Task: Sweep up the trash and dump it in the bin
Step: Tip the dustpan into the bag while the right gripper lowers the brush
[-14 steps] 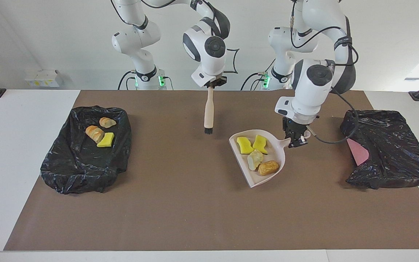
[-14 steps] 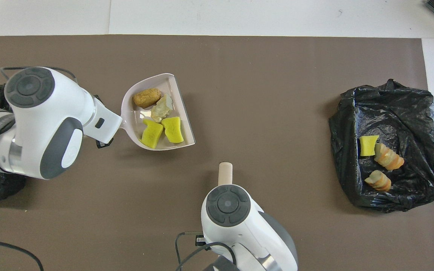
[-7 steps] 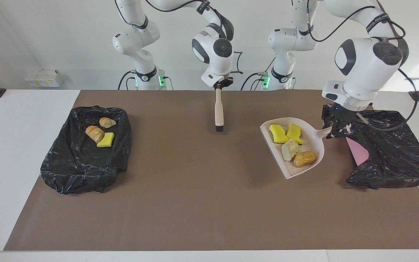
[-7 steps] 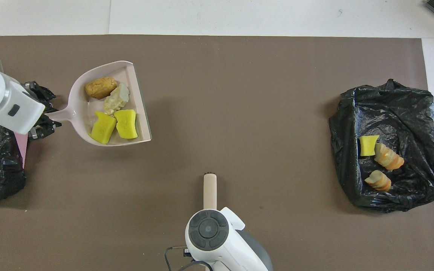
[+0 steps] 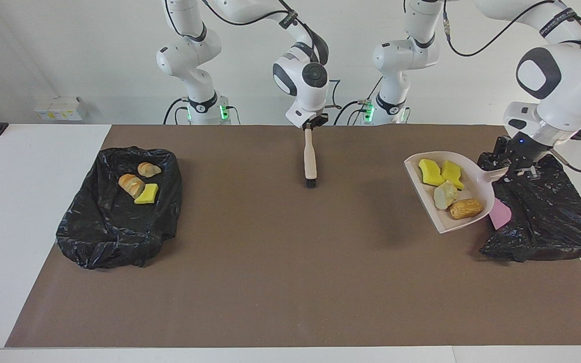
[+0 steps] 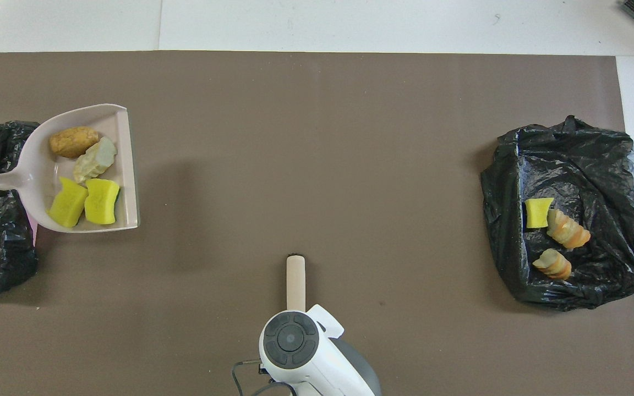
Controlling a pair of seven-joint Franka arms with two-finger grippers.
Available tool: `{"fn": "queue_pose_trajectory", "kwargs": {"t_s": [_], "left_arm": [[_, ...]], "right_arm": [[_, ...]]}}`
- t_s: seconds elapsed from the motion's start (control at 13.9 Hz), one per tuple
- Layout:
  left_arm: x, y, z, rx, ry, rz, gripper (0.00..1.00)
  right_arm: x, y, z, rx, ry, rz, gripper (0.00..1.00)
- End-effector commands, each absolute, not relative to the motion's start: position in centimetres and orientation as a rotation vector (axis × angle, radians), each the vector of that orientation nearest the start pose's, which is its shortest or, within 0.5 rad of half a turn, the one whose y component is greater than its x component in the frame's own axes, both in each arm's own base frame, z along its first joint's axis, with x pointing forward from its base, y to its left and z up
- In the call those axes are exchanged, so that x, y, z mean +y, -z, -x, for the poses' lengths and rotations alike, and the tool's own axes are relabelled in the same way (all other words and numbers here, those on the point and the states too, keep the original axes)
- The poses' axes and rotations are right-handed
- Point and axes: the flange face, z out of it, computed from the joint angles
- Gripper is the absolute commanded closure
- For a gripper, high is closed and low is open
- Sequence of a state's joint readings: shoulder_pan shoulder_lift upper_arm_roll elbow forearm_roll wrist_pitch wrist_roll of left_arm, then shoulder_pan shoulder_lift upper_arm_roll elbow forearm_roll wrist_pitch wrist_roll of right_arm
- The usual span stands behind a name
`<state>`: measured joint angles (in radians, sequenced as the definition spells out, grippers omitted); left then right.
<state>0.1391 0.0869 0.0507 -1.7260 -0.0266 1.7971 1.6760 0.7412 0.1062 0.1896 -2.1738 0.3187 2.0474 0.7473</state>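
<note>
My left gripper (image 5: 515, 171) is shut on the handle of the beige dustpan (image 5: 477, 189), which it holds in the air level at the edge of the black-bagged bin (image 5: 547, 217) at the left arm's end of the table. The trash in the pan (image 6: 33, 181) is two yellow sponge chunks (image 5: 430, 172) (image 6: 102, 193), a pale lump (image 5: 444, 195) and a tan lump (image 5: 466, 208). My right gripper (image 5: 309, 123) is shut on the beige hand brush (image 5: 310, 159), which hangs bristles down over the mat's middle, close to the robots.
A second black-bagged container (image 5: 119, 227) (image 6: 597, 159) sits at the right arm's end of the table. It holds a yellow chunk (image 5: 147, 194) and two bread-like lumps (image 5: 131, 185). A pink wall (image 5: 500, 214) shows at the first bin's edge. A brown mat (image 5: 270, 262) covers the table.
The left arm has carried the loaded dustpan from the mat's middle up to the bin at its own end. The right arm has drawn the brush back toward the robots.
</note>
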Motion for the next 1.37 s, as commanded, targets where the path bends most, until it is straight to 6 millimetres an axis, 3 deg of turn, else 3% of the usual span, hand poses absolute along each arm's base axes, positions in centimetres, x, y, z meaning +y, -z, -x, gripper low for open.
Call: {"fn": "queue_pose_trajectory", "kwargs": {"t_s": [0.0,0.36,0.5,0.72,0.87,1.01,1.15,1.23,1.3], "left_arm": [[15.7,-54.0,-57.1,2.189,0.044,2.297,1.0],[24.2,-55.7,-55.7,2.086,-0.01,2.338,1.0],[26.0,-56.4,-55.9,2.056,-0.09,2.277,1.0],[28.4,-56.8,-55.8,1.99,-0.193,2.215,1.0],[30.7,-56.5,-55.7,1.919,-0.241,2.154,1.0],[31.4,-55.0,-56.2,1.909,-0.331,2.07,1.0],[31.1,-53.5,-56.7,1.904,-0.42,1.98,1.0],[30.7,-52.8,-56.7,1.889,-0.468,1.94,1.0],[29.9,-52.3,-56.9,1.847,-0.517,1.927,1.0]], "right_arm": [[43.0,-32.9,-30.1,0.042,-0.585,3.043,1.0],[43.0,-32.9,-30.0,0.1,-0.602,3.052,1.0],[43.4,-31.4,-29.7,0.097,-0.629,3.064,1.0],[43.9,-31.5,-29.8,0.08,-0.648,3.075,0.99],[44.1,-31.7,-30.1,0.063,-0.637,3.076,0.9],[44.2,-32.2,-30.7,0.045,-0.685,3.086,0.9],[44.1,-32.8,-31.5,0.029,-0.726,3.104,0.78],[44.1,-32.8,-31.5,0.028,-0.73,3.107,0.67],[44.1,-32.8,-31.5,0.025,-0.73,3.107,0.64]]}}
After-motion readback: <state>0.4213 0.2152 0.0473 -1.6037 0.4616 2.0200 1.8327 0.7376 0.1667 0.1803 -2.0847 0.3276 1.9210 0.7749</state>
